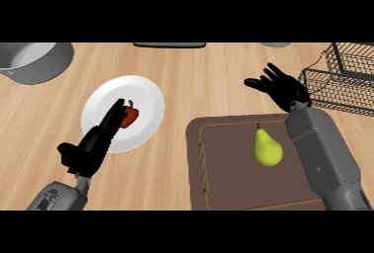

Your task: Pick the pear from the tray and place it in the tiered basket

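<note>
Spanning the view, a pale wooden counter (205, 74) carries a brown tray (219, 197) holding the pear (268, 148) — below the right hand's (283, 89) spread, empty fingers, beside its forearm. The tiered basket (340, 81) stands just right of those fingers. The left hand (95, 143) — fingers straight, holding nothing — overlaps a white plate (110, 108) bearing a red pepper (130, 116); a grey pot (36, 62) sits beyond.

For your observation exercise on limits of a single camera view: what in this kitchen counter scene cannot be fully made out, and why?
All in the head view:
- Tiered basket: cut off by the right edge.
- Grey pot: cut by the top and left edges.
- Red item on the white plate: partly hidden by the left hand; its kind is unclear.
- Tray: right side hidden by the right forearm; right hand shows above it.
</note>
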`<state>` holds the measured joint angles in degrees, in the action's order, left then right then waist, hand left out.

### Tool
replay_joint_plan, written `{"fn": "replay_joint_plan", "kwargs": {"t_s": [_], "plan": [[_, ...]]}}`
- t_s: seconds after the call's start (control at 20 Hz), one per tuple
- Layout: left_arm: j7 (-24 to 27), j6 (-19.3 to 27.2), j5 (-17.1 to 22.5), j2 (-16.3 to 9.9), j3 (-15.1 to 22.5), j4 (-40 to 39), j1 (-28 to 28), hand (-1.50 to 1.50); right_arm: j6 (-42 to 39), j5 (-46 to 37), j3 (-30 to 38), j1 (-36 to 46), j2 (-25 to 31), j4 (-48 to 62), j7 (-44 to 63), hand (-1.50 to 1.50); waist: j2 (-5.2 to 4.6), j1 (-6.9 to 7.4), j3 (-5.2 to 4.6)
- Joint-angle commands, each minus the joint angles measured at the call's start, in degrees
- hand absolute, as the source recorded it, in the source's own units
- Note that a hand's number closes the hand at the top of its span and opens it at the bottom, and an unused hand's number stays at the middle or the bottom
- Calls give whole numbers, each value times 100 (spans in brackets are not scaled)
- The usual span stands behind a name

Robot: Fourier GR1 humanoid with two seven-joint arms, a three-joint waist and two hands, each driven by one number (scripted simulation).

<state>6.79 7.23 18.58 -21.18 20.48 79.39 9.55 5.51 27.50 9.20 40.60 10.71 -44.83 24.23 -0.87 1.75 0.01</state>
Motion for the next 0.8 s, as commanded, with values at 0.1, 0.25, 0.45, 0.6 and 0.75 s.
{"fn": "replay_joint_plan", "kwargs": {"t_s": [0.1, 0.25, 0.45, 0.6, 0.75], "plan": [[7, 55, -82, 204, 51, -126, 129, 0, -1713, -503, -641, 667, 1496, 490, 1148, -150, -1, -3, -1], [66, -14, -75, 181, 53, -147, 96, 0, -3080, -617, -1096, 840, 1922, 556, 1646, -150, -34, 66, 1], [91, -83, -88, 155, 35, -214, 145, 0, -4711, -639, -1585, 1279, 2128, 607, 2132, -150, -30, 151, -1], [-1, 57, -206, 302, 140, -210, 183, 0, -5646, -428, -1576, 1737, 2236, 1043, 2432, -150, -28, 190, 4], [140, -142, -173, 282, 51, -405, 261, 0, -6238, -213, -1498, 2178, 2265, 1582, 2651, -150, -14, 114, -2]]}}
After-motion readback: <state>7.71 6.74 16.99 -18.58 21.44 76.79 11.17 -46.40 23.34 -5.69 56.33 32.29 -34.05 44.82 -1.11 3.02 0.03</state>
